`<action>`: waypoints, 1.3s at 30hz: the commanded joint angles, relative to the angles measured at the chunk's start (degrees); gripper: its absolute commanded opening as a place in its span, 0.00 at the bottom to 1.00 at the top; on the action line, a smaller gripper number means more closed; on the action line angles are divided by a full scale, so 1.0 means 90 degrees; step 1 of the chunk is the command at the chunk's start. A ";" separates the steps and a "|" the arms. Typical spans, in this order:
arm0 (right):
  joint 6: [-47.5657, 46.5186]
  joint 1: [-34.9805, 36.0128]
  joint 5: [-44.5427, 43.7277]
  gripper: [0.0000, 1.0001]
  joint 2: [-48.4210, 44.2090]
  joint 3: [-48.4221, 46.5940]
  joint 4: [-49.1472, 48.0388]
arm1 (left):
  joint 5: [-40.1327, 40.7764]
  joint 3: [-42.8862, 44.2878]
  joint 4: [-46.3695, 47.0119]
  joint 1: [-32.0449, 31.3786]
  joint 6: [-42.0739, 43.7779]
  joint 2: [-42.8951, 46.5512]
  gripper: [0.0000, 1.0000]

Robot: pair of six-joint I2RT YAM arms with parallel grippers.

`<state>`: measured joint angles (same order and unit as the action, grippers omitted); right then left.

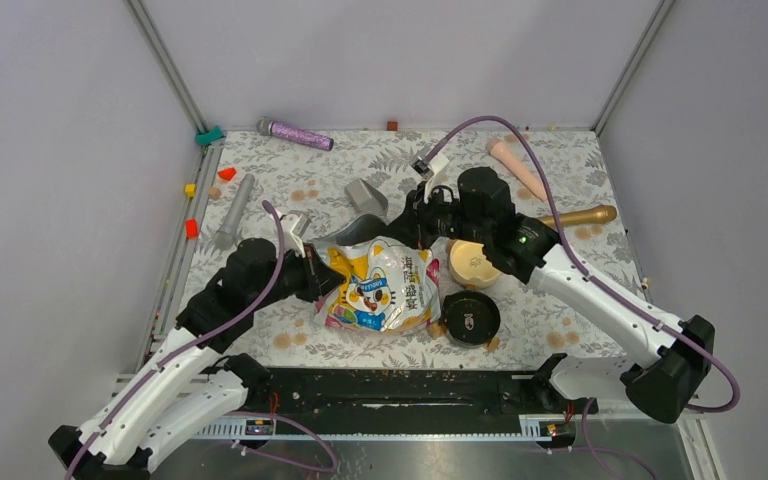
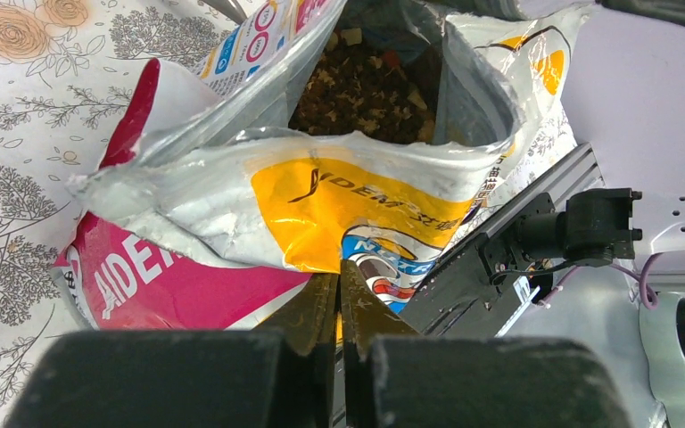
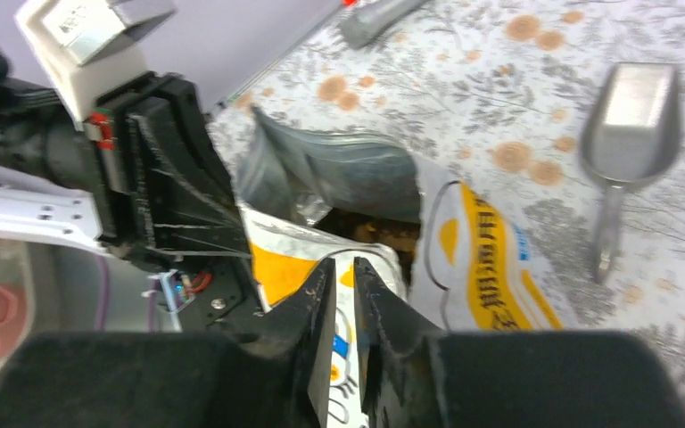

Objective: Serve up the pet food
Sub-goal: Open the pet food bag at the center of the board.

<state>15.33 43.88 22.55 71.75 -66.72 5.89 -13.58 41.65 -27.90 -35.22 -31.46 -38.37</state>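
The fingers (image 2: 317, 308) of the left gripper (image 2: 339, 270) are pinched flat on the near rim of the food bag (image 2: 321, 196). The right gripper (image 3: 343, 272) has its fingers (image 3: 376, 308) slightly open at the opposite rim, with only a sliver of printed film between them. The pet food (image 2: 366, 89) lies inside the open bag, its top cut off by the frame edge. In the right wrist view it shows only as a dark, blurred patch in the mouth.

From above, the bag and wrists cover both sets of fingertips, and no kibble shows. The left arm (image 1: 210, 320) stretches low to the bag's left side. The right arm (image 1: 580, 285) angles in over a tan bowl (image 1: 472, 265), partly hiding it. A metal scoop (image 3: 629, 134) lies beside the bag.
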 commanded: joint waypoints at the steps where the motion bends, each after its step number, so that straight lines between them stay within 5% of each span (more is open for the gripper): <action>1: -0.0959 0.0043 -0.0874 0.25 -0.0105 -0.0628 0.0900 | -0.0090 0.0254 0.0620 -0.0083 -0.0088 0.0251 0.00; 5: -0.1272 0.0044 -0.1134 0.51 0.0227 -0.1062 0.1187 | -0.0057 0.0282 0.0613 -0.0088 -0.0103 0.0231 0.00; 8: -0.1368 0.0039 -0.0997 0.61 0.0603 -0.1387 0.1365 | 0.0007 0.0306 0.0610 -0.0085 -0.0118 0.0230 0.00; 17: -0.1661 0.0096 -0.0821 0.65 0.1599 -0.2031 0.2152 | 0.0239 0.0446 0.0463 -0.0090 -0.0220 0.0162 0.00; 21: -0.1666 0.0104 -0.1026 0.52 0.1705 -0.2064 0.2485 | 0.0409 0.0557 0.0326 -0.0089 -0.0245 0.0131 0.00; 26: -0.1598 0.0100 -0.1762 0.08 0.1640 -0.2148 0.2927 | 0.0602 0.0747 0.0113 -0.0090 -0.0337 0.0032 0.00; 28: -0.1406 0.0105 -0.1815 0.00 0.1536 -0.2158 0.3036 | 0.0796 0.0865 -0.0032 -0.0090 -0.0495 -0.0079 0.18; 31: -0.0984 0.0104 -0.1638 0.00 0.1342 -0.2157 0.3072 | 0.0823 0.1180 -0.0351 -0.0090 -0.0676 -0.0322 0.64; 36: -0.0211 0.0176 -0.1300 0.00 0.1156 -0.2124 0.3096 | 0.0568 0.1897 -0.0743 -0.0085 -0.0910 -0.0466 0.98; 39: -0.0116 0.0366 -0.1679 0.00 0.1062 -0.2073 0.3040 | 0.1138 0.2690 -0.1599 -0.0089 -0.1521 -0.0670 0.99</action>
<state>9.87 44.88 9.74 84.97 -84.55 31.92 -7.94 56.31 -38.02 -35.97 -39.13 -43.35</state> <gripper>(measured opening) 0.023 0.982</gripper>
